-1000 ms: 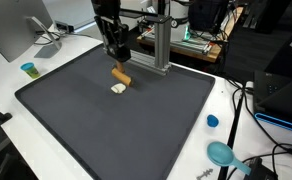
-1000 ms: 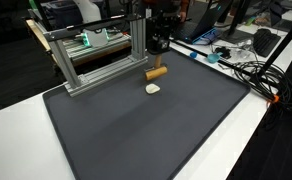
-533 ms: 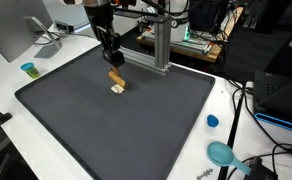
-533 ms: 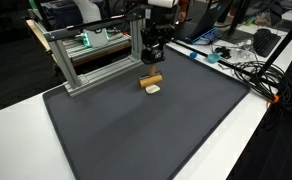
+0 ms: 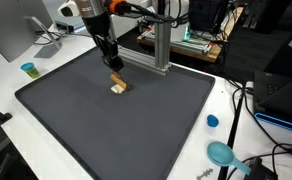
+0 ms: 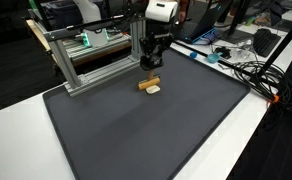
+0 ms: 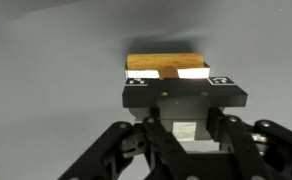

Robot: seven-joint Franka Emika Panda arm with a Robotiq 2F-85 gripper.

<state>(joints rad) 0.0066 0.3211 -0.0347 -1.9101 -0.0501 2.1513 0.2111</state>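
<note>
My gripper hangs over the far part of a dark grey mat. It is shut on the handle of a small wooden block and holds it low, just above or touching the mat. A small white piece lies right beside the block. In the wrist view the wooden block shows beyond the black fingers.
An aluminium frame stands at the mat's far edge, close behind the gripper. On the white table lie a teal cup, a blue cap, a teal object and cables.
My gripper has moved down and a little sideways with the wooden block. The block now sits lower, next to the white piece.
</note>
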